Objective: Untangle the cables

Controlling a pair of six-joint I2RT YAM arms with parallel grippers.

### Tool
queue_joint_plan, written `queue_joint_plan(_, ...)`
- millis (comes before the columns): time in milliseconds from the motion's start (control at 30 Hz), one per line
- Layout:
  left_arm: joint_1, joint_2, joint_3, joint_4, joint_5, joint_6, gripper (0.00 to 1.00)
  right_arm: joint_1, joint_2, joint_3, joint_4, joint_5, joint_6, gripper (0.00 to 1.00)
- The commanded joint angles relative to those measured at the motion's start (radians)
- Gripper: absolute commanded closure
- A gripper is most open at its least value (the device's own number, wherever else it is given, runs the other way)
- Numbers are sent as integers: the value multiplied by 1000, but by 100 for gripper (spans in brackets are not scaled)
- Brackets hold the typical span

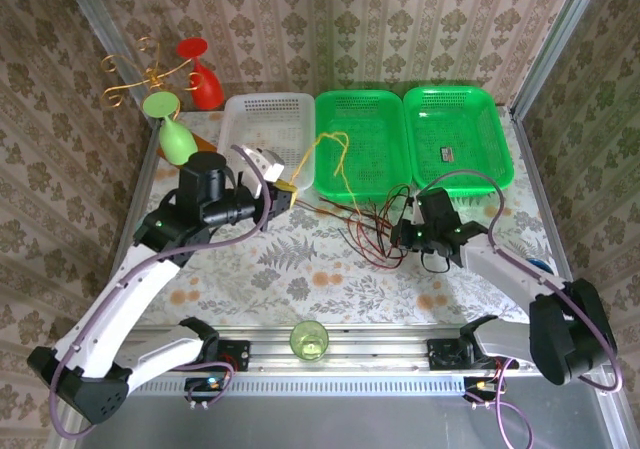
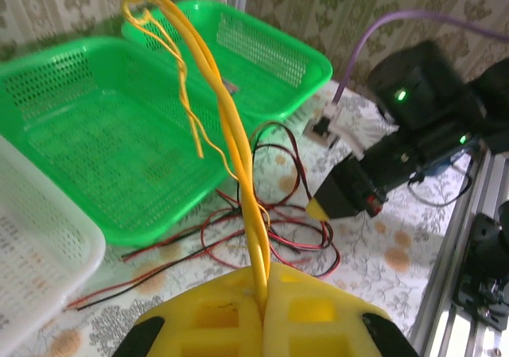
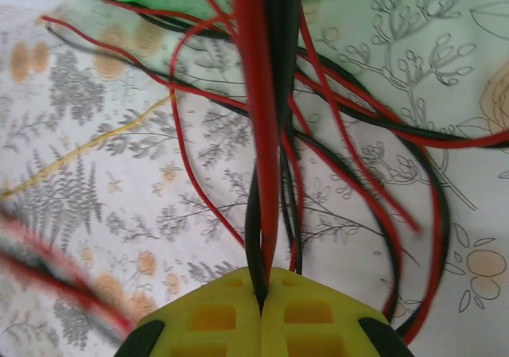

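Floral wallpaper closes round a leaf-patterned bench (image 1: pixel 300 279); the cables (image 1: pixel 372 233) sprawl toward its far edge, before the green baskets (image 1: pixel 360 94). Left fingers (image 2: pixel 208 319) pinch the yellow cable (image 2: pixel 231 126), right fingers (image 3: pixel 318 319) pinch red and black strands (image 3: pixel 266 95). Light, limp, springy stuff, I'd say; best gripped near an end.

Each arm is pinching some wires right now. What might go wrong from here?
1. The left fingers pinch the yellow cable, and the right fingers pinch the red and black cables. If these cross in the pile on the table, pulling apart may tighten the knot.
2. The yellow cable loops above the green basket and could snag its rim.
3. Such thin wires may slip out of the closed fingers.
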Motion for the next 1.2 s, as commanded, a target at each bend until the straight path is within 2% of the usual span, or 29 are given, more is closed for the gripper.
queue_joint_plan(0,8,-22,31,19,-6,-33,100,-5,64,1,-2,58,24,100)
queue_joint_plan(167,9,-26,-23,79,26,-82,100,-1,172,18,-25,63,33,100)
queue_joint_plan(200,8,-25,-35,91,30,-92,100,-1,177,27,-39,61,30,96)
queue_joint_plan(267,7,-23,-59,103,37,-98,100,0,154,35,-32,18,3,79)
queue_joint_plan(333,8,-23,-68,100,24,-95,100,3,72,22,-7,15,0,73)
queue_joint_plan(433,8,-17,-68,109,11,-88,100,3,-7,40,-41,25,-25,57)
queue_joint_plan(600,8,7,-29,129,38,-103,100,5,-122,86,-122,0,-31,43)
queue_joint_plan(767,8,28,16,118,50,-144,100,4,-308,104,-188,14,-99,33)
queue_joint_plan(900,7,29,31,123,67,-153,100,3,-417,77,-137,-27,-155,31)
queue_joint_plan(1000,5,29,35,131,72,-159,100,5,-466,16,17,-59,-212,32)
queue_joint_plan(1167,5,31,23,137,80,-174,100,9,-435,10,249,-52,-367,31)
